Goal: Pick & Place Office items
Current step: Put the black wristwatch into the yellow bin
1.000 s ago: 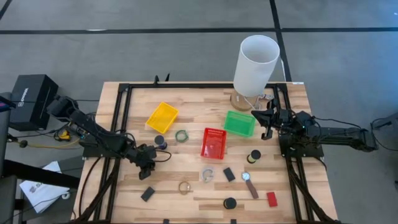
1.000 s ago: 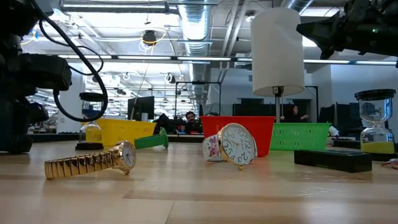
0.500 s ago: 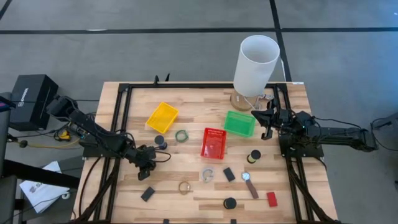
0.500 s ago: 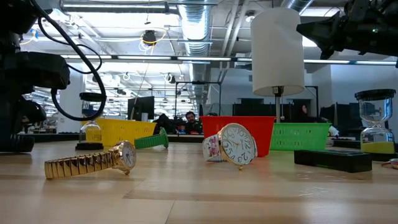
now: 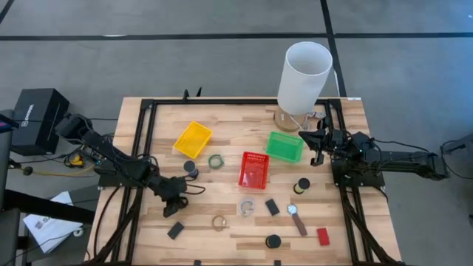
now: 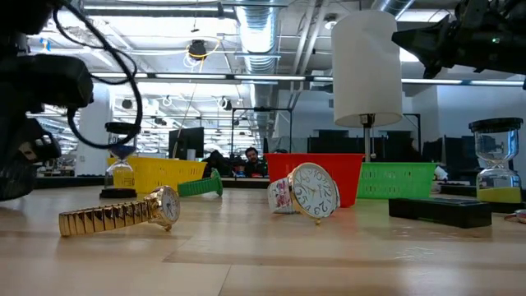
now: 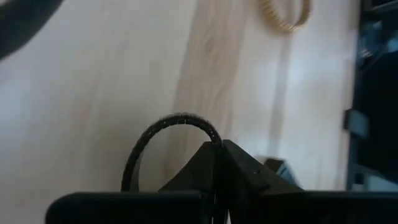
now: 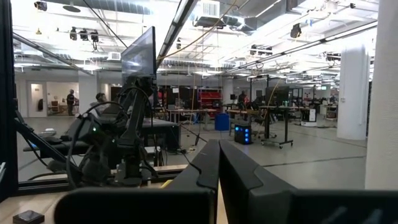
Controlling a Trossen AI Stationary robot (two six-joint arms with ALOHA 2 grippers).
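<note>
A black ring (image 7: 168, 146) is pinched in the closed fingers of the left gripper (image 5: 177, 201), on the table's (image 5: 222, 111) left side. No legible writing is seen on the near gold watch (image 6: 119, 215). Farther right, the right gripper (image 5: 316, 144) is held closed and empty by the green basket (image 5: 284, 146).

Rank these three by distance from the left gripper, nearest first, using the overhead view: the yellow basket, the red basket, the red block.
Measured from the left gripper, near the table's left side:
1. Yellow basket, beyond the gripper, toward the table's far left.
2. Red basket, mid-table, to the gripper's right.
3. Red block, near the front right corner, clearly farthest.
</note>
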